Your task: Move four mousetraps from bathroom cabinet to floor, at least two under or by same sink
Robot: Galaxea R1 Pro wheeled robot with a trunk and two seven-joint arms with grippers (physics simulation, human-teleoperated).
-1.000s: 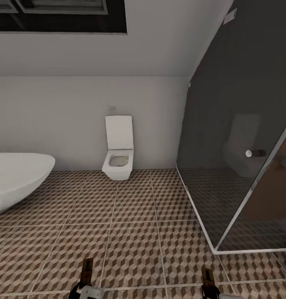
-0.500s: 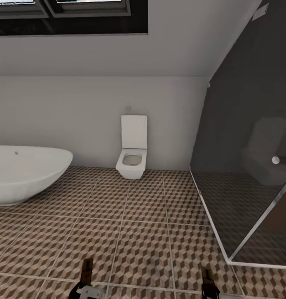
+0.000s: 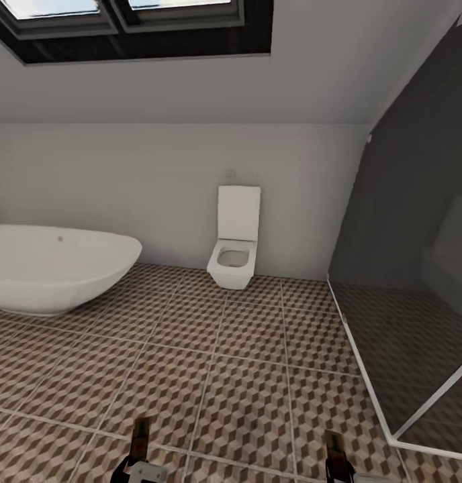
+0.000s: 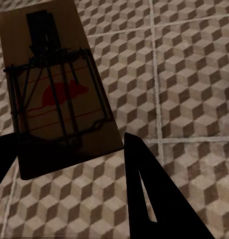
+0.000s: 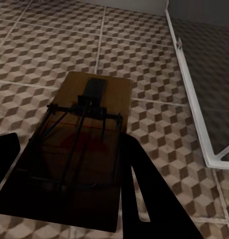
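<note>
Left gripper (image 4: 69, 164): its dark fingers (image 4: 154, 199) are closed on a flat tan-wood mousetrap with black wire parts and a red mouse print (image 4: 57, 94), which juts forward from the fingers, long axis running along them and away from the wrist.
Right gripper (image 5: 69, 189): its dark fingers (image 5: 144, 194) likewise clamp a second tan-wood mousetrap with a black spring bar (image 5: 82, 154), held flat, long axis pointing ahead over the tiles.
Head view: both traps show as thin brown strips at the lower edge, the left one (image 3: 141, 435) and the right one (image 3: 334, 446), each above a gripper; the jaws themselves are cut off there, so the grip reads from the wrist views.
Floor: brown-and-beige cube-patterned bathroom floor tiles with pale grout (image 3: 244, 376) lie under both traps, apparently well below them, though height is hard to judge.
Surroundings: white oval bathtub (image 3: 56, 268) at left, white square toilet (image 3: 235, 255) against the wall, dark glass shower screen (image 3: 419, 268) at right.
Deciding relation: both traps point forward and the sink is not ahead, so neither arm is nearer; the base probably must turn first.
</note>
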